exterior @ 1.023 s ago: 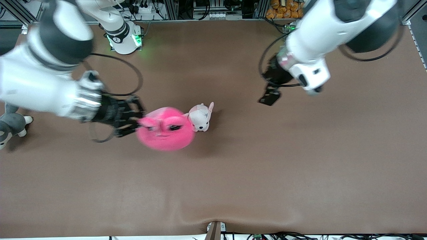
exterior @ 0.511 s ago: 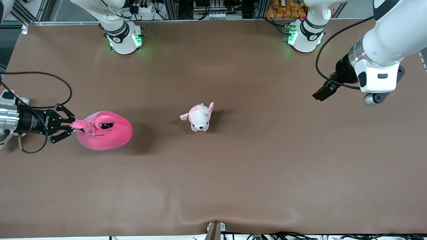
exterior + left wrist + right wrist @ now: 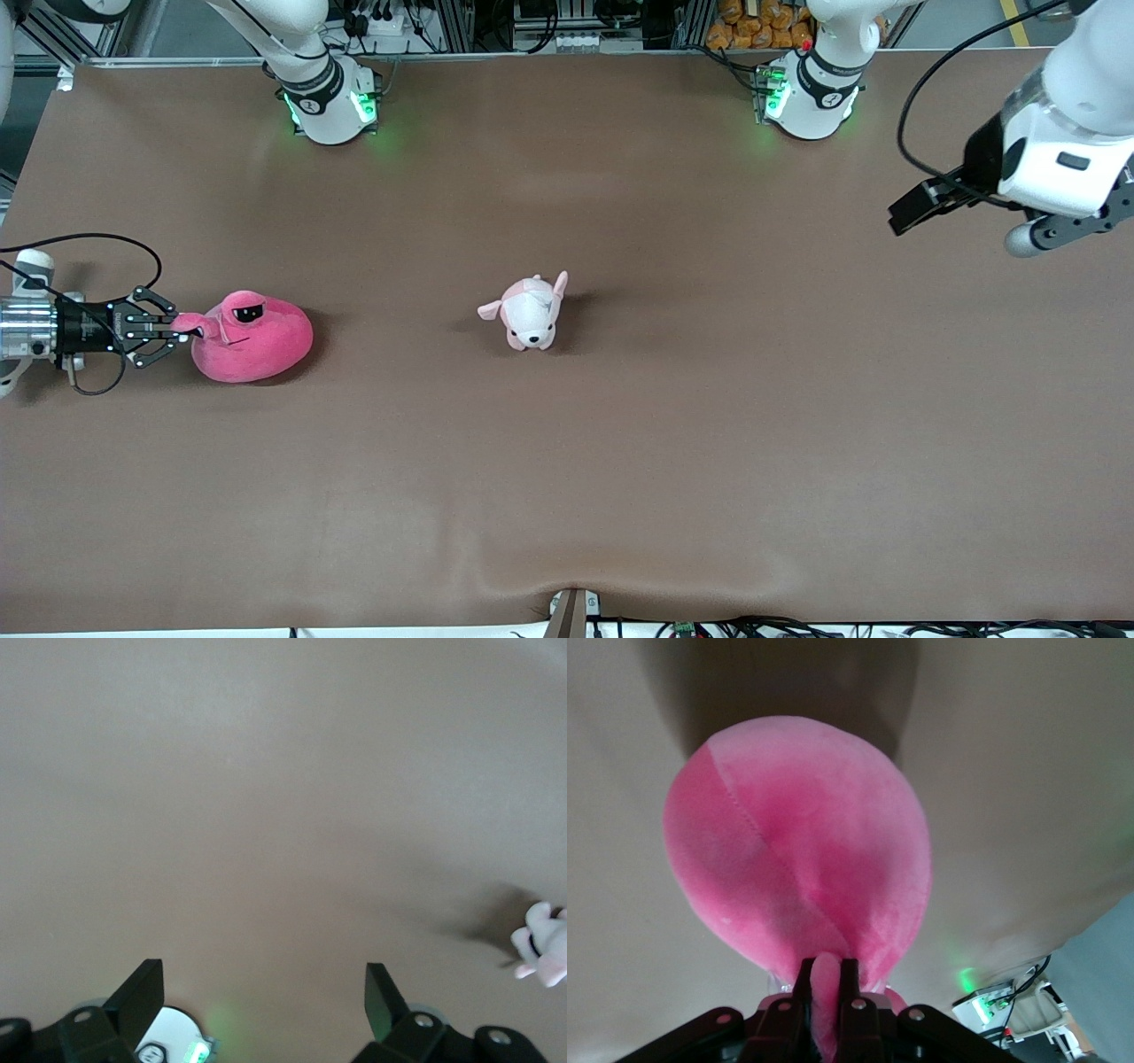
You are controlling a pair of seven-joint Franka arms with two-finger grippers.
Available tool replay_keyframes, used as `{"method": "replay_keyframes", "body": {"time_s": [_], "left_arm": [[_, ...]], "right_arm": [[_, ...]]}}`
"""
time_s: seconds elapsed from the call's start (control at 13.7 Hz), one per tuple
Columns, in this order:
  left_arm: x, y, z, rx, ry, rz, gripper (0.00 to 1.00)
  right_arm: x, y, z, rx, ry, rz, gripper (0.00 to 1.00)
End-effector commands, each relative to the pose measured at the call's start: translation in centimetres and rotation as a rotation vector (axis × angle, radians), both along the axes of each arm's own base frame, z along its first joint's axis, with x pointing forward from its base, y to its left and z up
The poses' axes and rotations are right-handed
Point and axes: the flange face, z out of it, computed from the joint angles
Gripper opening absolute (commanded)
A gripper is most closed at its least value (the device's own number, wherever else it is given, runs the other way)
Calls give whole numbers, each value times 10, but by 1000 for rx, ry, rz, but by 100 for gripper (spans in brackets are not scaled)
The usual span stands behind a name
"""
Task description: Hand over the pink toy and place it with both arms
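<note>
Brown table [image 3: 620, 461], arm bases along its top edge in the front view. Only the small pink-and-white plush dog [image 3: 529, 312] sits mid-table.

Change over the last second: the right gripper [image 3: 168, 326] carried the pink toy [image 3: 252, 337] away from beside the dog and out toward the right arm's end of the table. Half a second ago the toy looked higher and bigger in the front view; now it looks smaller, its shadow hugs it, and it seems to rest on the table or just skim it. Can't confirm contact.

Right gripper: fingers narrow, pinched on a small pink nub at the toy's edge. The right wrist view [image 3: 824, 988] shows the nub clamped between both fingers, the plush body bulging past them.

Left gripper [image 3: 912, 211]: has pulled back toward the left arm's end, up in the air over bare table, well apart from the toy. Fingers [image 3: 137, 997] spread wide, holding nothing; the left wrist view shows bare table between them and the dog at the edge.

Read: handover looks done, the right arm has the toy and is at the placing step. Remaining: release and retreat. Plush is soft, so a nub grip should let go cleanly; the toy may settle or roll a bit.
</note>
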Motion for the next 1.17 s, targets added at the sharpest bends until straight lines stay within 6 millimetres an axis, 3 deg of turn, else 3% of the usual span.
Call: {"method": "replay_keyframes", "body": {"time_s": [0.0,0.15,0.22,0.44,0.58,0.73,0.8,1.02,1.1], "left_arm": [[-16,30,26,12,-28,-127,100],[-21,49,30,13,-24,-219,100],[-29,62,34,15,-33,-196,100],[-42,80,29,-21,-22,-160,100],[-63,62,23,-13,-14,-167,100],[-83,54,17,-14,-49,-187,100],[-91,55,15,-23,-60,-195,100],[-92,60,14,-34,-53,-190,100],[-92,59,14,-34,-51,-193,100]], "right_arm": [[3,7,25,-1,-9,72,100],[12,4,45,-56,-47,133,100],[19,9,66,-79,-51,185,100],[55,66,162,-179,-128,370,100],[61,95,213,-219,-220,415,100],[51,110,269,-254,-294,445,100],[44,127,287,-251,-289,485,100],[-9,203,376,-233,-367,663,100],[-22,231,395,-250,-437,798,100]]}}
